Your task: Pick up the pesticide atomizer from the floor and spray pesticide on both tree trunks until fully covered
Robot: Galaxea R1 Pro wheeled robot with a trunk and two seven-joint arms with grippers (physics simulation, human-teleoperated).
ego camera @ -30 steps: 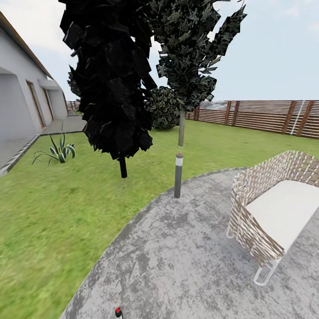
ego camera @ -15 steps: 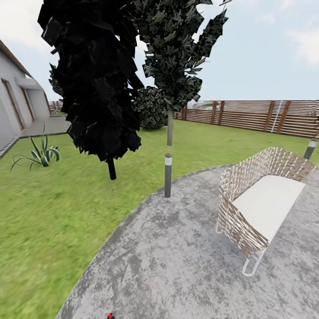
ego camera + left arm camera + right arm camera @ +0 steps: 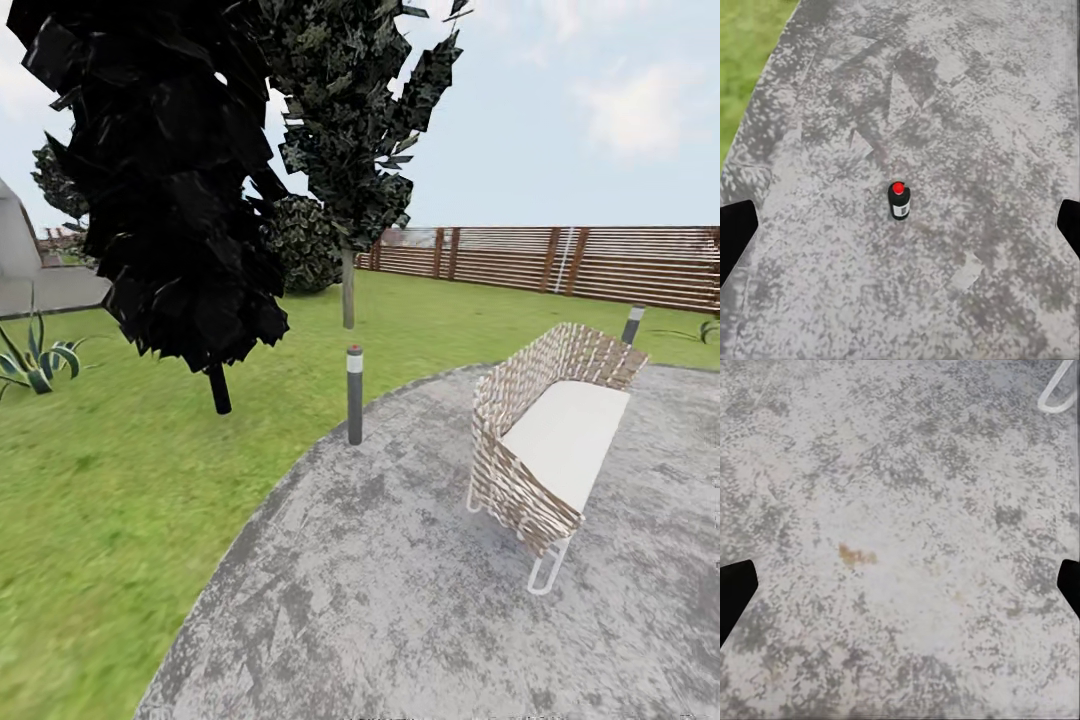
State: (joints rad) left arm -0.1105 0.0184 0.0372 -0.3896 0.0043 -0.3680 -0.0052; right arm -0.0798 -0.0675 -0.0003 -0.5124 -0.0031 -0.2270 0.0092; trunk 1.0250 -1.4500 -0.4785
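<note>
**Little Bottle on the Grey Floor**

On the grey speckled floor [image 3: 967, 112], the pesticide atomizer [image 3: 899, 201] stood upright, all by itself. It was a small black bottle with a red cap and a white label. The left gripper [image 3: 900, 225] hung over it with its two dark fingers [image 3: 735, 229] spread wide apart, one on each side, and they did not touch the bottle. Green grass [image 3: 746, 52] lay well apart from the bottle, past the curved edge of the floor.

The right gripper [image 3: 900, 585] was also wide open and held nothing. It looked down at bare floor with a small yellow-brown stain [image 3: 855, 556]. A white bench leg [image 3: 1055, 391] showed far from the stain.

From the head camera, a woven bench [image 3: 545, 440] sat on the floor. A grey post [image 3: 354, 394] stood at the floor's edge, beside the bench. Behind the post rose two trees [image 3: 170, 190] with dark leaves, and the far one had a pale trunk [image 3: 348, 290]. A brown fence [image 3: 560, 262] ran behind the bench.
</note>
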